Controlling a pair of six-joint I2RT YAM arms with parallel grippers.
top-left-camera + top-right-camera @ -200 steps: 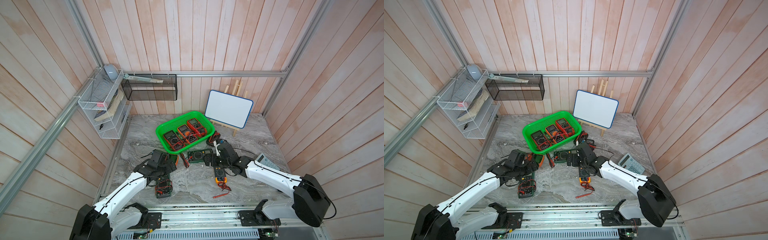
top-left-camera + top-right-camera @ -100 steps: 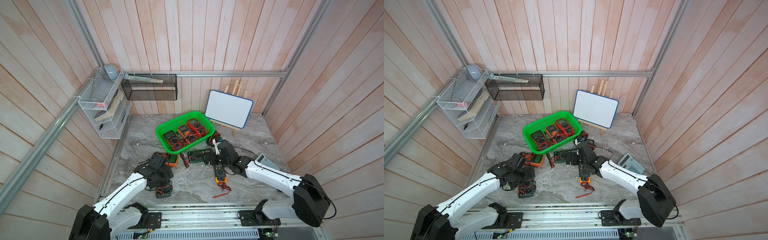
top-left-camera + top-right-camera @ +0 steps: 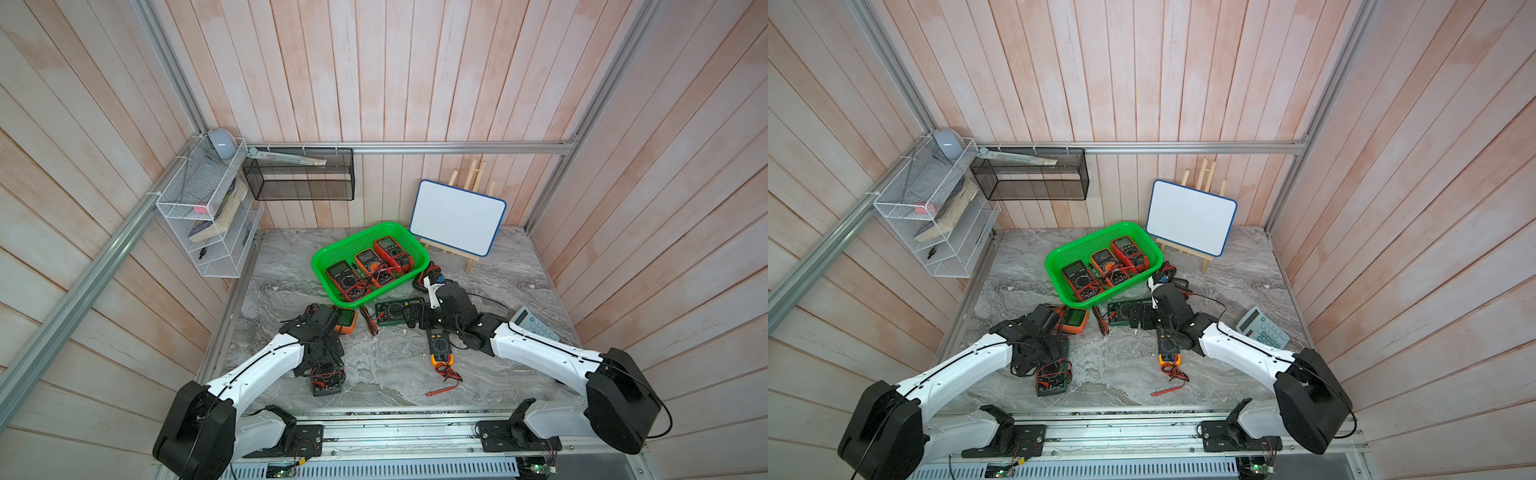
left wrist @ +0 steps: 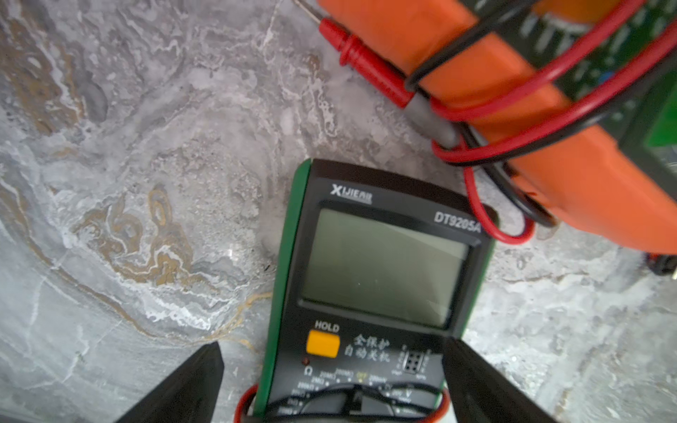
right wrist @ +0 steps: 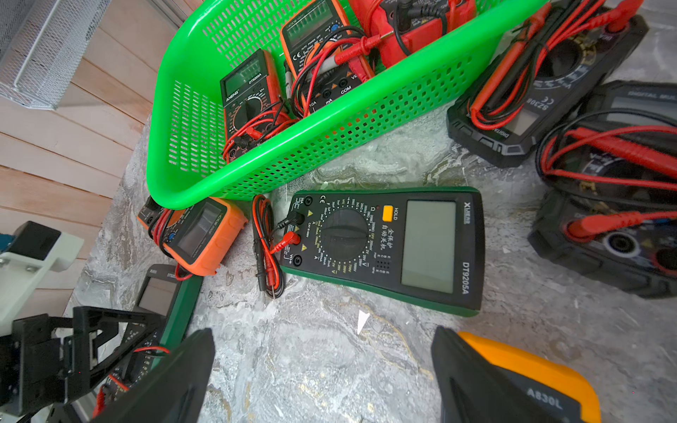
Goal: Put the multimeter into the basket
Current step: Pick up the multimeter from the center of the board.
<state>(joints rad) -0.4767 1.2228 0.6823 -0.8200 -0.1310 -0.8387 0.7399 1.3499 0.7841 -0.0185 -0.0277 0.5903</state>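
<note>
Left gripper (image 4: 329,351) spread over a green meter (image 4: 381,263); right gripper (image 5: 322,333) wide open, empty.

In the left wrist view one finger (image 4: 183,384) stands clear of the meter's side and the other (image 4: 487,384) overlaps its far edge, so nothing is clamped. The meter lies flat on the table (image 3: 395,374), apart from the basket (image 3: 353,245), with an orange meter (image 4: 513,128) between them. The right gripper hangs well above bare marble, with a yellow meter (image 5: 531,377) beside one finger and a second green meter (image 5: 384,249) ahead, just beside the basket's near wall. Three meters (image 3: 368,264) lie inside the basket.
</note>
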